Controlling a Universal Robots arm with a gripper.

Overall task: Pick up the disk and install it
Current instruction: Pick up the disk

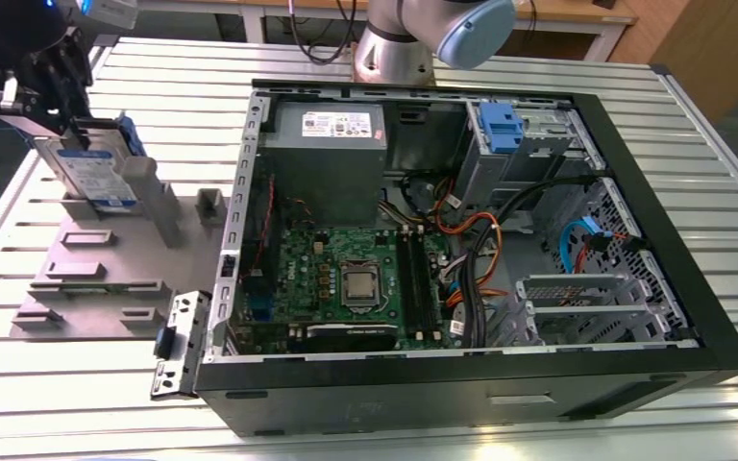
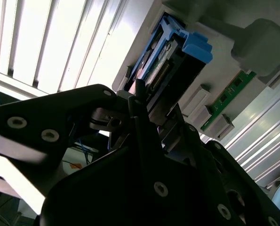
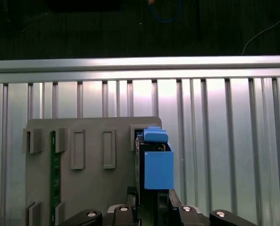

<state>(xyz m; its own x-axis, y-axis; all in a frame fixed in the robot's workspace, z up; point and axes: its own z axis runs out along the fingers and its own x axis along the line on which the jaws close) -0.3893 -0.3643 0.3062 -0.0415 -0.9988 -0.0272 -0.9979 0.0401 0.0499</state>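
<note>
Slatted metal table (image 1: 87,384) in the exterior view: the disk (image 1: 87,168) stands on edge, long axis upright, in the grey stand (image 1: 87,279) at the exterior view's left, with the gripper (image 1: 51,106) directly above it. In the second wrist view, the disk (image 2: 177,56) lies straight ahead of the jaws. In the first wrist view, the jaws flank the disk (image 3: 157,169), but I cannot tell whether they pinch it.

One disk (image 1: 91,171) counted, one grey stand (image 1: 87,279) listed, one open computer case (image 1: 472,384) recorded, one power-supply box (image 1: 324,154) and one motherboard (image 1: 331,259) noted inside, one green circuit board (image 3: 55,174), one gripper (image 1: 61,110), one robot arm (image 1: 407,43), one slatted table (image 1: 74,403) entered.
</note>
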